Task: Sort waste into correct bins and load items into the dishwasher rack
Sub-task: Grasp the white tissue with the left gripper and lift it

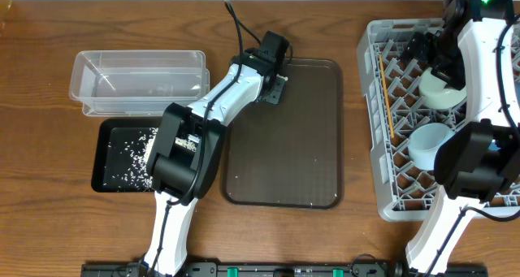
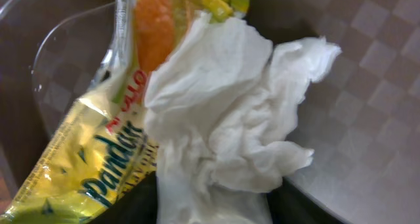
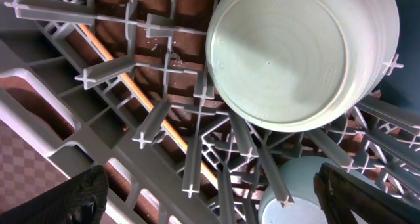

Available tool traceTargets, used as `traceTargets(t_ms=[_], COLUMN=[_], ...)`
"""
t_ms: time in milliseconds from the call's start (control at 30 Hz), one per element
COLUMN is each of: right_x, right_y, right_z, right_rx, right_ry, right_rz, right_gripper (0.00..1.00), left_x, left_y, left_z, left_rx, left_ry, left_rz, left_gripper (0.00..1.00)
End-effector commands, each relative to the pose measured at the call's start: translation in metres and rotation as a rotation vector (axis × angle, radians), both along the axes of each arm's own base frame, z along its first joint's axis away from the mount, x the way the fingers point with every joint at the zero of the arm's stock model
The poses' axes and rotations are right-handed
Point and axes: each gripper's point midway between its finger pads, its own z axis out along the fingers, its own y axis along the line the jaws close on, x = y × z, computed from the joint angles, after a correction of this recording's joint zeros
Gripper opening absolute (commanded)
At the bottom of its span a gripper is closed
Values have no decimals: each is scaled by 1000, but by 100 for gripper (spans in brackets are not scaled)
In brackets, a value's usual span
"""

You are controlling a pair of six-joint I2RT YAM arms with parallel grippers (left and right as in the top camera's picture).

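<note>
Two mint bowls (image 1: 443, 90) sit among the pegs of the grey rack (image 1: 370, 139), with the wooden stick (image 1: 386, 98) lying alongside. The right gripper (image 3: 216, 201) hangs above them, spread wide and empty. At the brown tray's (image 1: 284, 155) far corner, the left gripper (image 1: 278, 80) pinches the white tissue (image 2: 223, 112), and the yellow wrapper (image 2: 98, 152) is bunched against it.

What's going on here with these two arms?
Two robot arms are clearing up a table. The left pincer is at a crumpled tissue and yellow wrapper on the brown tray; whether it grips them is unclear. The right pincer hangs open over the grey rack, which holds two mint bowls and a wooden stick. Rice lies in the black tray.
</note>
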Motion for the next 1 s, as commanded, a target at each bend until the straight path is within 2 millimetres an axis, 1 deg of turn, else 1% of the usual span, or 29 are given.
traceTargets(t_ms=[0, 133, 200, 233, 267, 333, 433, 567, 667, 767, 867, 933, 967], right_x=[-1, -1, -1, -1, -1, -1, -1, -1, -1, -1, -1, -1, -1], right_y=[-1, -1, -1, -1, -1, -1, -1, -1, -1, -1, -1, -1, -1], right_z=[14, 14, 14, 14, 14, 14, 14, 14, 14, 14, 14, 14, 14], right_rx=[-4, -4, -4, -4, -4, -4, -4, -4, -4, -4, -4, -4, -4], right_ry=[-33, -33, -33, -34, -33, -33, -33, -33, -33, -34, -34, -34, -33], right_rz=[-13, -13, -13, -13, -13, -13, -13, -13, -13, -13, -13, -13, -13], right_gripper=[99, 99, 99, 99, 99, 99, 99, 99, 99, 99, 99, 99, 99], left_x=[-3, -5, -7, -8, -9, -11, -14, -11, -2, 11, 26, 35, 40], left_y=[0, -6, -12, -15, -18, -26, -36, -38, -33, -20, 7, 32, 48], left_z=[-7, -4, 1, 5, 8, 16, 29, 45, 71, 105, 141, 160, 167], left_rx=[12, 9, 4, 2, -2, -10, -23, -35, -77, -131, -189, -231, -254], left_ry=[15, 10, 0, -6, -12, -27, -51, -89, -141, -215, -290, -323, -334], left_rz=[-13, -25, -37, -43, -50, -65, -84, -79, -21, 42, 144, 245, 310], left_gripper=[38, 24, 19, 19, 13, 7, 6, 6, 6, 6, 6, 6, 6])
